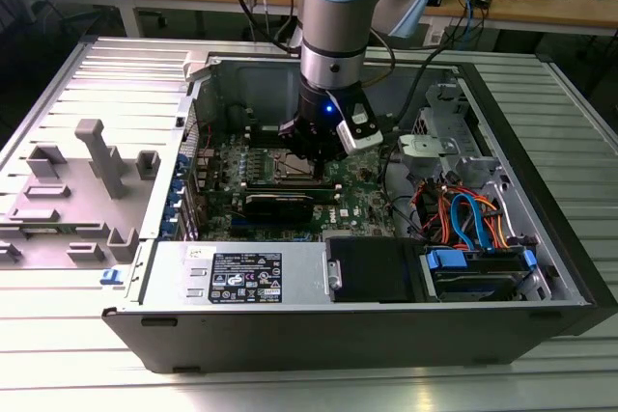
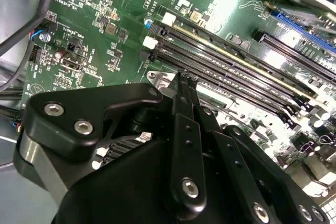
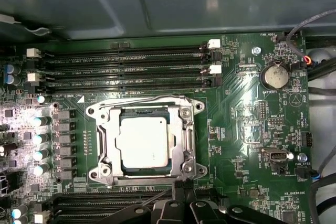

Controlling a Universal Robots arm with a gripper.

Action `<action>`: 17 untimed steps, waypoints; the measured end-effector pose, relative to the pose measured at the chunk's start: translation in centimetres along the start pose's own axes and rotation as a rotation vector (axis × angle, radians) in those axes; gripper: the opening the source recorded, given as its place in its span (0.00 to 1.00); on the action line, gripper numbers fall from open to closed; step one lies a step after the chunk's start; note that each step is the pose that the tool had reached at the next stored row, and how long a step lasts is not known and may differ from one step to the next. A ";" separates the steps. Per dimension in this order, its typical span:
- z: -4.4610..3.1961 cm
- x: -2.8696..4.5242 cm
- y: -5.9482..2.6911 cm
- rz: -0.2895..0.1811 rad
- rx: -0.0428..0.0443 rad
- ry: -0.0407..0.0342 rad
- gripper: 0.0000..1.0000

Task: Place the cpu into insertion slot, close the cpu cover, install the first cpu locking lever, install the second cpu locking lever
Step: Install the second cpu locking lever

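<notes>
The gripper [image 1: 311, 163] hangs low over the motherboard [image 1: 362, 192] inside the open case [image 1: 290, 282] in the exterior view. In the second wrist view its fingers [image 2: 185, 90] are pressed together, nothing visibly between them, tips beside the memory slots [image 2: 236, 72]. In the first wrist view the cpu [image 3: 144, 142] sits in the slot [image 3: 105, 171], the cover [image 3: 185, 140] flat over it, fingertips [image 3: 181, 186] at the socket's edge. Judging by this, a lever is being worked: push steadily along the edge and keep clear of the cpu.
</notes>
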State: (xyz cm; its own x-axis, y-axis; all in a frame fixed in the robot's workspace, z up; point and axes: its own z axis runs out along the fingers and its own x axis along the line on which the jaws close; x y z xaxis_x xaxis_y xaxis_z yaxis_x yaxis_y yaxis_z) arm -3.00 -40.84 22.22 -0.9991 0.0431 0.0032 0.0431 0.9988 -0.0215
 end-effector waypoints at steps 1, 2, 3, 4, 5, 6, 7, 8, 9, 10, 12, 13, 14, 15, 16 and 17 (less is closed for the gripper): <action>0.00 0.04 -0.10 0.000 0.0000 0.0000 0.11; 0.00 0.12 -0.20 0.000 0.0000 -0.0002 0.11; 0.01 0.30 -0.26 0.000 0.0000 -0.0003 0.11; 0.01 0.50 -0.29 0.000 -0.0009 -0.0003 0.11; -0.01 0.59 -0.30 0.000 -0.0015 -0.0002 0.11; -0.02 0.69 -0.30 0.000 -0.0020 -0.0002 0.11; -0.02 0.79 -0.31 0.000 -0.0020 -0.0002 0.11; -0.03 0.85 -0.32 0.000 -0.0019 -0.0002 0.11; -0.03 0.92 -0.32 -0.004 -0.0020 -0.0002 0.11; -0.02 0.92 -0.32 -0.006 -0.0021 -0.0003 0.11; -0.02 0.92 -0.32 -0.006 -0.0021 -0.0003 0.11; -0.02 0.92 -0.32 -0.007 -0.0020 -0.0003 0.11; -0.02 0.92 -0.32 -0.007 -0.0020 -0.0003 0.11; -0.02 0.92 -0.32 -0.007 -0.0021 -0.0003 0.11; -0.02 0.92 -0.32 -0.007 -0.0020 -0.0003 0.11; -0.02 0.92 -0.32 -0.007 -0.0020 -0.0003 0.11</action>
State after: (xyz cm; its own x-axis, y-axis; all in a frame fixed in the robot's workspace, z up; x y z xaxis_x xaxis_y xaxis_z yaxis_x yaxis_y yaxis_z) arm -3.93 -41.12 22.26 -0.9993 0.0360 0.0030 0.0360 0.9992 -0.0195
